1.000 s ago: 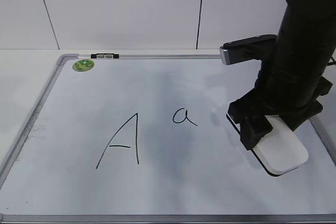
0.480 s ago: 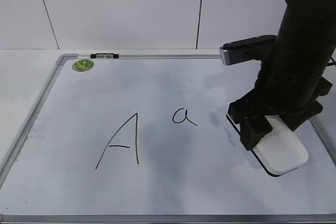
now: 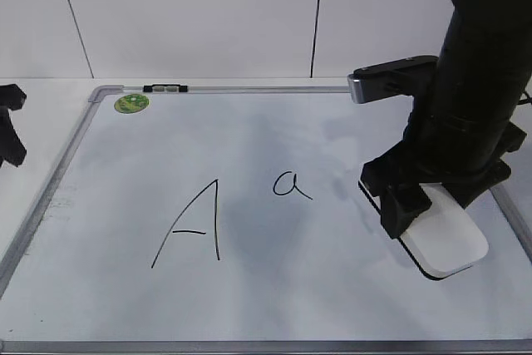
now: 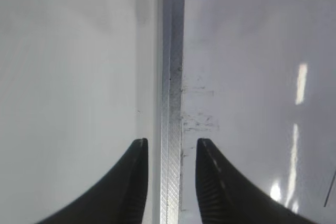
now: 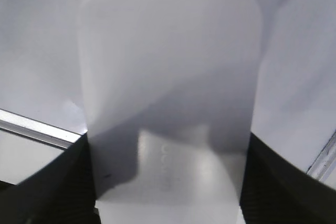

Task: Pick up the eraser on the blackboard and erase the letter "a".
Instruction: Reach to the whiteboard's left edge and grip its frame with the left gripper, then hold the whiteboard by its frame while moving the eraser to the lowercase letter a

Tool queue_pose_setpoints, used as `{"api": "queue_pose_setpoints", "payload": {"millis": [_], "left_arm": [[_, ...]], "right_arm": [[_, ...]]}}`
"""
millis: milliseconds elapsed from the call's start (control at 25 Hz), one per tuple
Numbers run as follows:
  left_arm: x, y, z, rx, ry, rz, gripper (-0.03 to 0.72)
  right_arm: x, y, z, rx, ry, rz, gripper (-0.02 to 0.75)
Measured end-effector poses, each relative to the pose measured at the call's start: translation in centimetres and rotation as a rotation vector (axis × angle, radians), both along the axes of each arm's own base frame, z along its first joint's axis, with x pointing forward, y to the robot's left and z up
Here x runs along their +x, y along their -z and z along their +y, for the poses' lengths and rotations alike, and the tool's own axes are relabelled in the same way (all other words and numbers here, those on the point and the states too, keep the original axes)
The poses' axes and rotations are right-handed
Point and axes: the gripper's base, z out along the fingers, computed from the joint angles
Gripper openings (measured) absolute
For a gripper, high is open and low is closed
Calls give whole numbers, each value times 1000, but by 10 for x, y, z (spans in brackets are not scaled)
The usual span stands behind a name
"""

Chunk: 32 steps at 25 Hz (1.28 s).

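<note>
The white eraser [image 3: 446, 240] lies at the right side of the blackboard [image 3: 249, 135], its far end between the fingers of my right gripper [image 3: 439, 203]. In the right wrist view the eraser [image 5: 168, 82] fills the frame, and the black jaws of the right gripper [image 5: 168, 182] press on both of its long sides. The small letter "a" [image 3: 291, 184] is in the board's middle, left of the eraser. My left gripper [image 3: 8, 126] is at the far left, beside the board. It is open [image 4: 170, 148], with the jaws well above the board's metal frame [image 4: 171, 77].
A larger capital "A" [image 3: 193, 224] is written left of the small "a". A round green magnet [image 3: 131, 104] sits at the board's back left corner, next to a black clip [image 3: 165, 88] on the back edge. A white wall stands behind.
My left gripper has come into the exterior view at the far left edge. The right arm and the eraser have not moved.
</note>
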Motion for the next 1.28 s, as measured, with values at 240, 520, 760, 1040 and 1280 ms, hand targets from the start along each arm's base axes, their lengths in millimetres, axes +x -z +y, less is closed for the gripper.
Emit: {"api": "queue_pose_setpoints", "payload": {"millis": [240, 520, 760, 1040, 1280], "left_arm": [[8, 34, -1, -21, 8, 93, 235], [12, 50, -1, -32, 16, 134, 235], [14, 64, -2, -39, 14, 173, 235], [15, 70, -2, -42, 13, 189, 235], [15, 72, -2, -42, 14, 196, 235]], "right_arm": [[0, 0, 0, 0, 0, 0, 531], [0, 0, 0, 0, 0, 0, 531], [0, 0, 0, 0, 0, 0, 531], [0, 0, 0, -4, -1, -2, 531], [0, 0, 0, -4, -1, -2, 531]]}}
